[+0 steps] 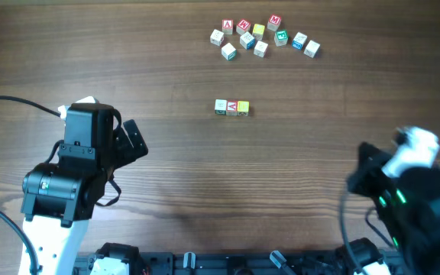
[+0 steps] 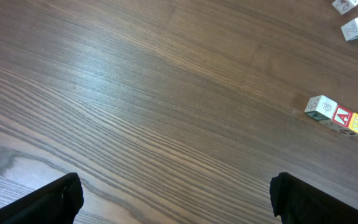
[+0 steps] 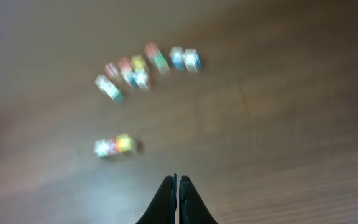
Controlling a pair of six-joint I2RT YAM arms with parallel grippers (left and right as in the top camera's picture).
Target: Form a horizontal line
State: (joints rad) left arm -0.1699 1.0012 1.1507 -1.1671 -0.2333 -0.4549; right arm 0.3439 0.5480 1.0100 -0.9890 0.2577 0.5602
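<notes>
Three tiny letter cubes sit touching in a left-to-right row on the table: a pale one with green marks (image 1: 221, 107), a red one with a white letter (image 1: 232, 107), and a yellow one (image 1: 243, 108). The row also shows in the left wrist view (image 2: 339, 116) and, blurred, in the right wrist view (image 3: 114, 146). My left gripper (image 2: 176, 196) is open and empty, far to the row's lower left (image 1: 132, 140). My right gripper (image 3: 178, 186) is shut and empty, at the lower right (image 1: 361, 172), far from the row.
A loose cluster of several more letter cubes (image 1: 262, 37) lies at the back of the table, above the row; it also shows in the right wrist view (image 3: 145, 65). Black cables run along the left edge (image 1: 6, 103).
</notes>
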